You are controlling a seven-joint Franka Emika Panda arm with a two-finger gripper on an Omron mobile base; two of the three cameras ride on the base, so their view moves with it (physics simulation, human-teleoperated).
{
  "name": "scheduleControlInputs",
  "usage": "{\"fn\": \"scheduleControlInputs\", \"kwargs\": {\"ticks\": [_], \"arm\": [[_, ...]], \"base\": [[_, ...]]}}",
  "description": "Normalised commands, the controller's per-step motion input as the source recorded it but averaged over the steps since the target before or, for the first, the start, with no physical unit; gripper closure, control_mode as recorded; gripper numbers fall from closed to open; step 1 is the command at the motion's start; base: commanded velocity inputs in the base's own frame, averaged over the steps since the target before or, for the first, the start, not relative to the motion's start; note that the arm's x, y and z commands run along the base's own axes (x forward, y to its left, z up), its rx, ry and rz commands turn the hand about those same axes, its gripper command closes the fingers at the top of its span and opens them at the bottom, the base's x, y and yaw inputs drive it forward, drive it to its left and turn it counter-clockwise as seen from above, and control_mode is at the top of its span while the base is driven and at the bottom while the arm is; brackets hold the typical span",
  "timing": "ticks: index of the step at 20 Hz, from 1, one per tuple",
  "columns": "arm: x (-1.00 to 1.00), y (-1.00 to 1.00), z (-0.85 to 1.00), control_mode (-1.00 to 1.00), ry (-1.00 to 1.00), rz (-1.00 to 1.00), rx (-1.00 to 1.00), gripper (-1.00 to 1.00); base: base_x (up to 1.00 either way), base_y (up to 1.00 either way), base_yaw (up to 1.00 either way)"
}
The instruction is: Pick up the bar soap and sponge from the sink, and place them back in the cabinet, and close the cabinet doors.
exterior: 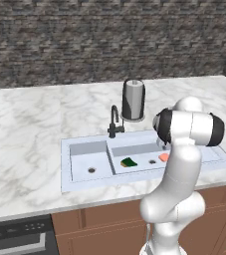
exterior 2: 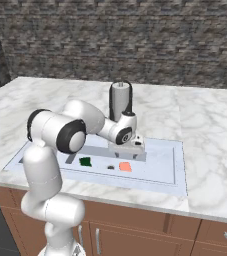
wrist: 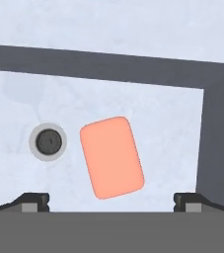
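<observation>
We see our hand [wrist: 111, 201] spread wide, hovering over the bar soap [wrist: 112, 157], nothing pinched. Soap lies flat in the sink [exterior: 84, 144] R basin beside 1 drain [wrist: 48, 142]; sponge [exterior: 129, 162] nearby, apart.

White rounded arm [exterior: 176, 174], dark joint bands

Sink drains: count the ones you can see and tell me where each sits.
2. One drain lies in the sink's left basin. The other drain lies in the right basin, between the sponge and the bar soap. None looks hidden.
</observation>
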Motion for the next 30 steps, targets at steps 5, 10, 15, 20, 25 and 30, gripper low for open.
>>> {"fn": "scheduleControlInputs", "kwargs": {"ticks": [5, 10, 15, 20, 25, 30], "arm": [[0.00, 0.00, -0.20, -1.00, 0.07, 0.03, 0.00, -1.00], [0.00, 0.00, -0.19, -1.00, 0.05, 0.03, 0.00, -1.00], [0.00, 0.00, -0.19, -1.00, 0.00, 0.04, 0.00, -1.00], [0.00, 0.00, -0.16, -1.00, 0.00, 0.03, 0.00, -1.00], [0.01, 0.00, -0.14, -1.00, 0.00, 0.03, 0.00, -1.00], [0.00, 0.00, -0.12, -1.00, 0.02, 0.04, 0.00, -1.00]], "base": [[0.00, 0.00, 0.00], [0.00, 0.00, 0.00], [0.00, 0.00, 0.00], [0.00, 0.00, 0.00], [0.00, 0.00, 0.00], [0.00, 0.00, 0.00]]}}
